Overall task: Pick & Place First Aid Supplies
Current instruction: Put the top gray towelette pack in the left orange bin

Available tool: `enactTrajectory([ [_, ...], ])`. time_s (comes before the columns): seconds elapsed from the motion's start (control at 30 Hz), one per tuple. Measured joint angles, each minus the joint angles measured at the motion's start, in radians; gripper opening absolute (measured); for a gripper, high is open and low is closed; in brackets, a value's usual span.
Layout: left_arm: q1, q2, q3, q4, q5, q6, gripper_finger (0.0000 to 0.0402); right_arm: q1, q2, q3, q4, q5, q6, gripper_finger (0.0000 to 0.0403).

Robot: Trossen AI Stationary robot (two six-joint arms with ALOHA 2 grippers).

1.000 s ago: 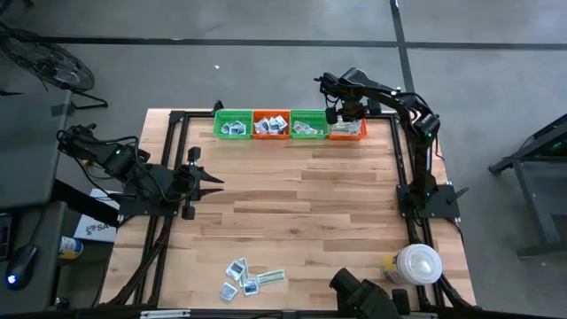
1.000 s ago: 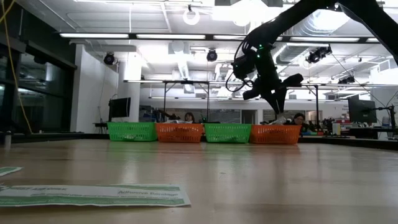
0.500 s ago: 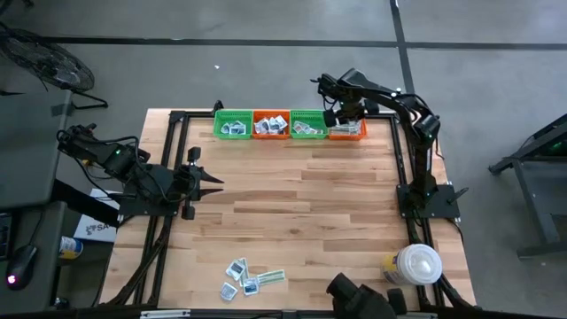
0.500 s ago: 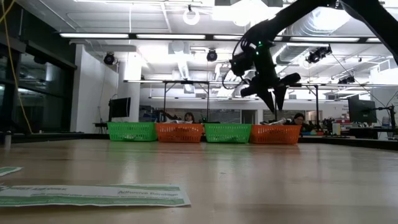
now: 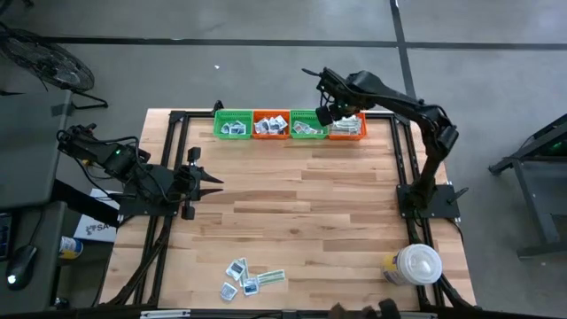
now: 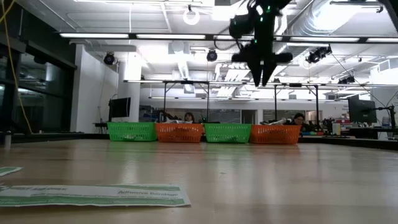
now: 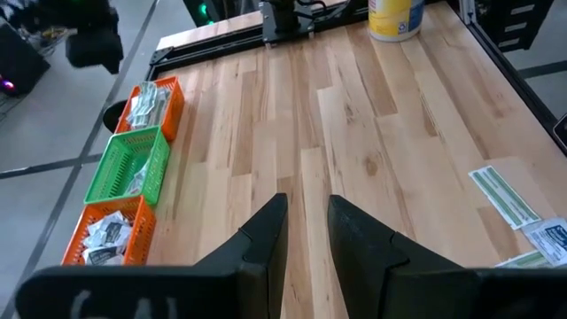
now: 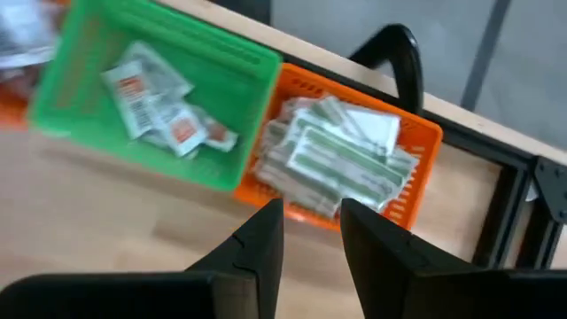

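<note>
The first aid supplies, small white squares and a pale-green strip, lie flat near the table's near edge; the strip shows close up in the low view. More packets fill four baskets at the far edge. My right gripper hangs open high above the rightmost green basket and the right orange basket, pointing down, nothing between its fingers. My left gripper waits open at the table's left side.
The baskets stand in a row: green, orange, green, orange. A big white round lidded container stands at the near right corner. A black frame runs along the table's edges.
My right gripper has risen well clear of the right orange basket and shifted a little toward the table's left, turning about as it went. It now hangs over the seam between that basket and the green one beside it.
</note>
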Motion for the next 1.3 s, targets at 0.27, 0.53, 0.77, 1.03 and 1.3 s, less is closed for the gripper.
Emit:
enactTrajectory([
  [0.27, 0.000, 0.000, 0.000, 0.000, 0.001, 0.013, 0.0080, 0.170, -0.088, 0.000, 0.001, -0.032, 0.093, 0.0108],
  [0.53, 0.000, 0.000, 0.000, 0.001, 0.002, 0.019, 0.0080, 0.407, -0.108, 0.000, 0.018, -0.056, 0.255, 0.0108],
  [0.77, 0.000, 0.003, 0.000, 0.001, 0.076, 0.024, 0.0080, 0.609, -0.108, 0.000, 0.057, -0.009, 0.409, 0.0108],
  [1.03, 0.000, 0.045, -0.104, 0.016, 0.214, 0.009, 0.0081, 0.772, -0.108, 0.000, 0.045, 0.102, 0.534, 0.0108],
  [1.3, 0.000, 0.127, -0.247, 0.128, 0.369, -0.093, 0.0114, 0.805, -0.117, 0.000, -0.023, 0.159, 0.576, 0.0108],
])
